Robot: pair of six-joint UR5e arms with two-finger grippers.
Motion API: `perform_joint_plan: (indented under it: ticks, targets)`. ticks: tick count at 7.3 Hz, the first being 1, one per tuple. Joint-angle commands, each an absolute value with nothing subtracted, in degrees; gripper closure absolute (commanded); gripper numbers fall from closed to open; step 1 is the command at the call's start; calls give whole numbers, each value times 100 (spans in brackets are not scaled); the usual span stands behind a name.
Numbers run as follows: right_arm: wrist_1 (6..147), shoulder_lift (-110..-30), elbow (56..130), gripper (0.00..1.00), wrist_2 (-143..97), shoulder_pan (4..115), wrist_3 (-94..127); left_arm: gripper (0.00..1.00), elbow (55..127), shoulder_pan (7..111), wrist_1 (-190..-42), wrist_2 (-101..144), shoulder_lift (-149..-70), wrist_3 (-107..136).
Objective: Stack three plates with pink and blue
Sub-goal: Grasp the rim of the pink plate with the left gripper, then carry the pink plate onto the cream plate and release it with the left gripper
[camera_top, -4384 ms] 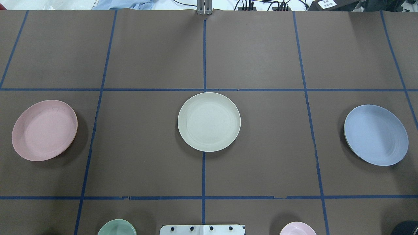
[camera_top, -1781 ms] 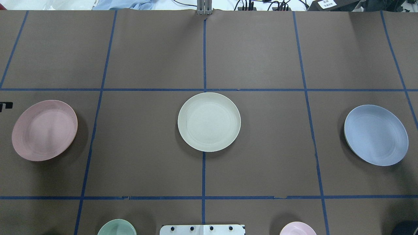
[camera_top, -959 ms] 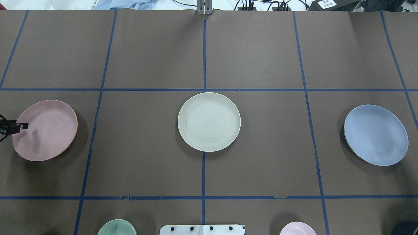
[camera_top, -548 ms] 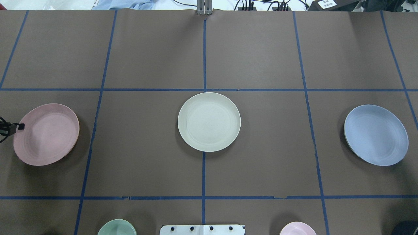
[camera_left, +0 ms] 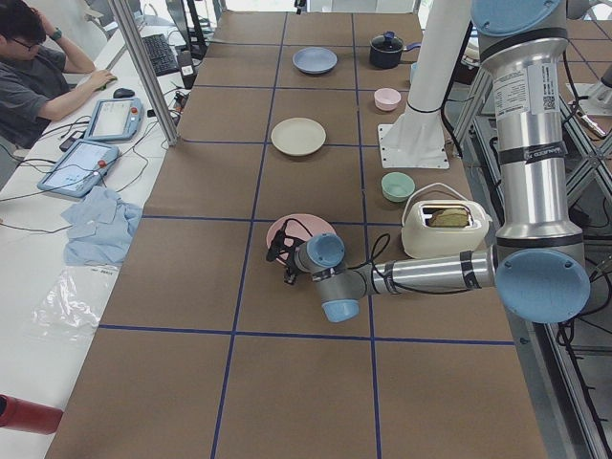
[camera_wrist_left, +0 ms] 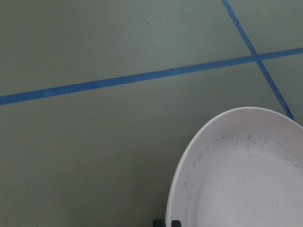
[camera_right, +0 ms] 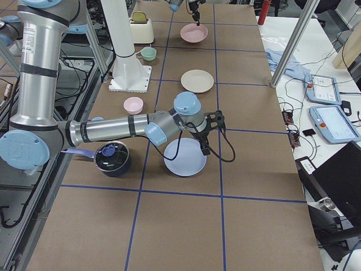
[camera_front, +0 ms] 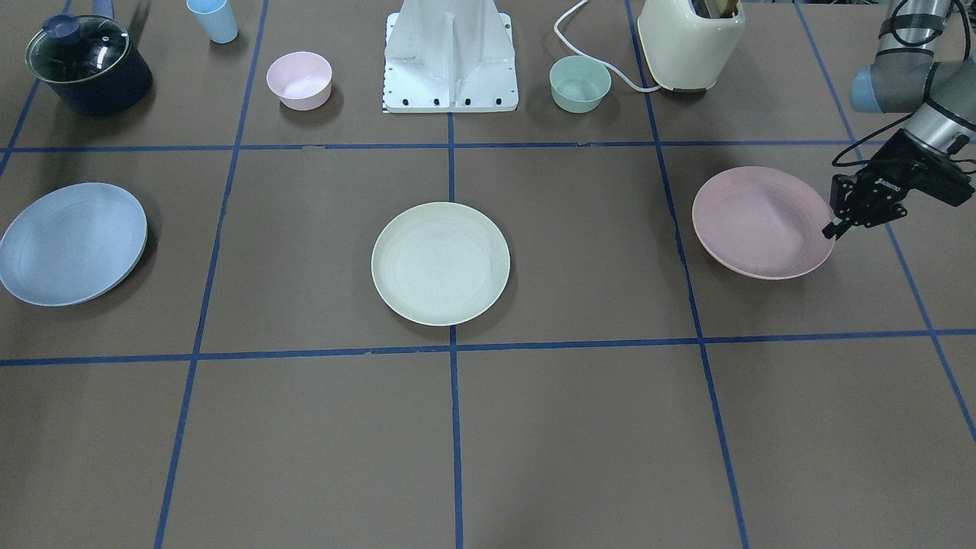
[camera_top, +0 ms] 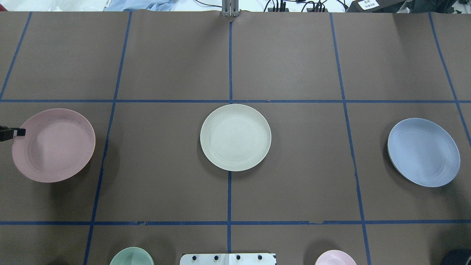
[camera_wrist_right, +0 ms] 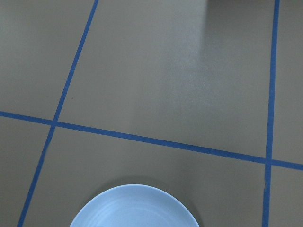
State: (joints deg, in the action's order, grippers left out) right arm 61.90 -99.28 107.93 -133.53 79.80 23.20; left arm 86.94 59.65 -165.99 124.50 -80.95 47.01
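The pale pink plate (camera_top: 53, 145) is at the table's left, and also shows in the front-facing view (camera_front: 762, 223) and the left wrist view (camera_wrist_left: 241, 175). My left gripper (camera_front: 829, 230) is shut on its outer rim and holds it slightly off the table, tilted. The cream-white plate (camera_top: 235, 137) lies flat at the table's centre. The light blue plate (camera_top: 423, 152) lies at the right. My right gripper (camera_right: 205, 151) shows only in the right side view, at the blue plate's (camera_right: 185, 158) edge; it is open.
Along the robot's side of the table stand a small pink bowl (camera_front: 299, 79), a small green bowl (camera_front: 579, 84), a cream toaster (camera_front: 690, 42), a dark lidded pot (camera_front: 88, 61), a blue cup (camera_front: 213, 19) and the robot's white base (camera_front: 450, 53).
My left gripper came in from the left edge and closed on the pink plate's rim. The plate has since shifted slightly right and risen off the table. The other plates have not moved.
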Motion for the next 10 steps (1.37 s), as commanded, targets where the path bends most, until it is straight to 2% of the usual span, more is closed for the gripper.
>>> perform_joint_plan:
  ticks: [1,2,3,5,7,9,10]
  targets:
    - [6187,-9932,10793,0,-13359,7980,2320,100,10222,6117,-14558,12577,-8461,4702]
    - [6187,-9932,10793,0,-13359,7980,2320,100,10787,6091,-13685,12560,-8777,4754]
    - [6187,-9932,10784,0,-13359,7980,2320,100,10984,6030,-13128,12551,-9198,4903]
    - [6187,-9949,10793,0,-13368,7980,2320,100,10890,4938,-12633,12089,-10330,6128]
    - [6187,-9949,10784,0,-13368,7980,2320,100,10401,3906,-12121,11235,-11421,7114]
    - [6179,-9940,10784,0,-13368,7980,2320,100,9584,3508,-12155,10716,-12020,7469]
    - [6187,-9940,10784,0,-13368,7980,2320,100,9423,3411,-12173,10609,-12084,7514]
